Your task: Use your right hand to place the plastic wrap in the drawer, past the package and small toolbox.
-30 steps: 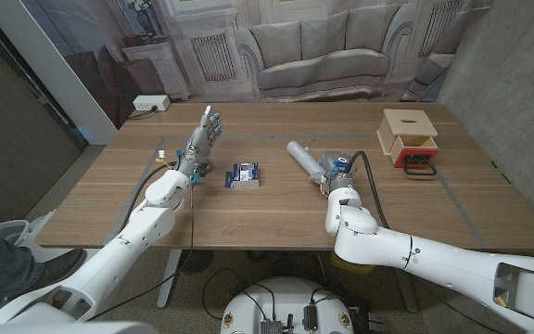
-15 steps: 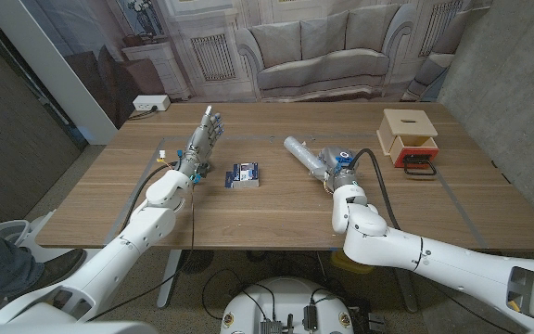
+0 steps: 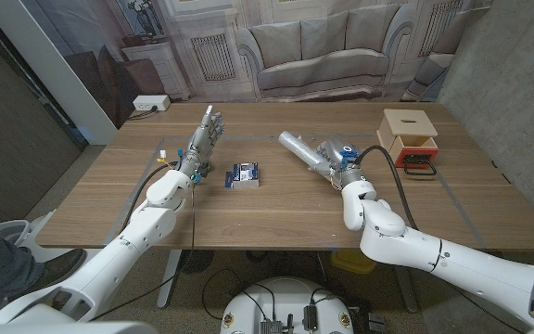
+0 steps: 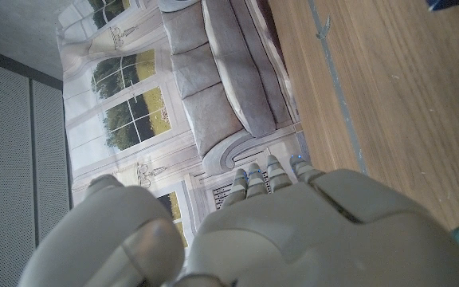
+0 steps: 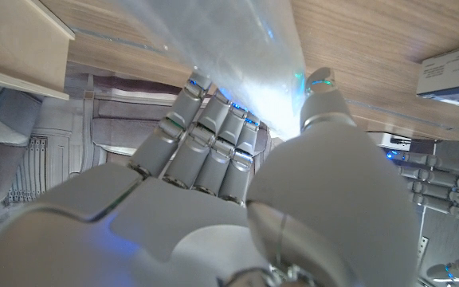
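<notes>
No writing, number or brand can be read anywhere. The small blue-and-white package (image 3: 244, 174) lying on the bench near its middle carries printed markings, but they are too small and blurred to make out; its white face seen in the right wrist view (image 5: 453, 70) shows only faint, unreadable lines of print.

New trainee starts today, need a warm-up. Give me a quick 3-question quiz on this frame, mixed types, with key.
1. True or false: the right hand holds the wrap.
2. Which lies nearest the left hand? A) drawer B) package C) wrap
3. Fill in: the red front with the black handle is part of the ____.

Key: 1 true; 2 B; 3 drawer.
</notes>
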